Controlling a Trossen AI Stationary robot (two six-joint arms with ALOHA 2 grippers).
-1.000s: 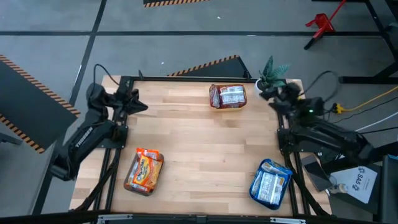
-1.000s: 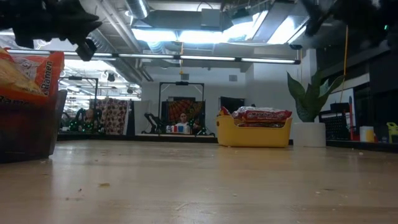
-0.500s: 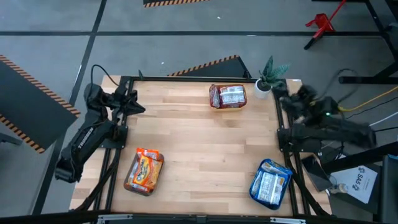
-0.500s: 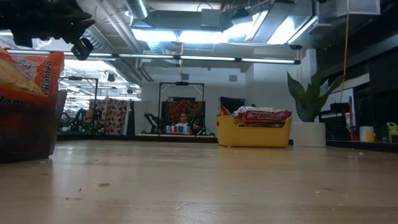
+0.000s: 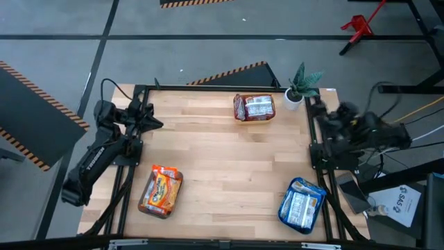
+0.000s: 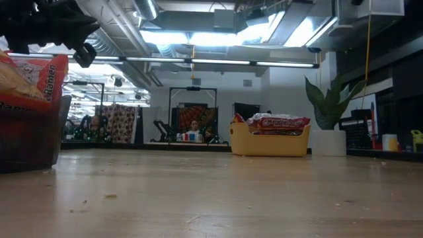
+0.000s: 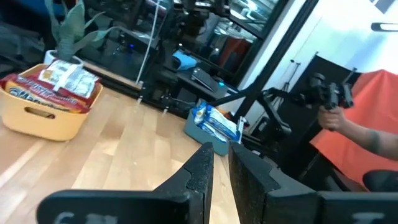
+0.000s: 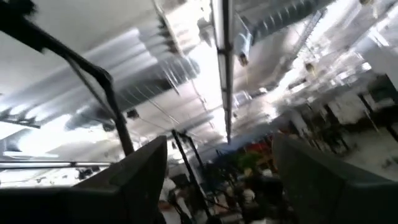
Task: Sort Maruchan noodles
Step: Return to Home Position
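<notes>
Pressed almost together on the left gripper [image 7: 221, 163], with only a thin slit between the fingers [image 7: 200, 174], and pinching nothing. Spread wide on the right gripper [image 8: 219, 142], holding nothing too, and aimed up at the ceiling lights.

Hanging over the edge of the table [image 5: 222, 160], well out from the yellow bowl [image 6: 268, 145] on the left arm's side, and pointing across the wood toward that bowl. Pulled in past the table edge on the bowl's other side, near the little plant [image 5: 302, 82], for the right one.

Now for the Maruchan noodles. Red-and-white packets [image 5: 254, 107] piled right inside the yellow bowl, long sides lying across from arm to arm. Orange packets [image 5: 161, 189] stacked in a dark bin [image 6: 30, 139], far down the table from the bowl on the left arm's side, long sides running away from the bowl. Blue-and-white packets [image 5: 302, 203] heaped far down from the bowl on the right arm's side. No loose packet to be seen on the bare wood.

Nearest to the left fingers: the orange stack. Nearest to the right fingers: the bowl. Probably nothing left to grab, only parking the arms.
</notes>
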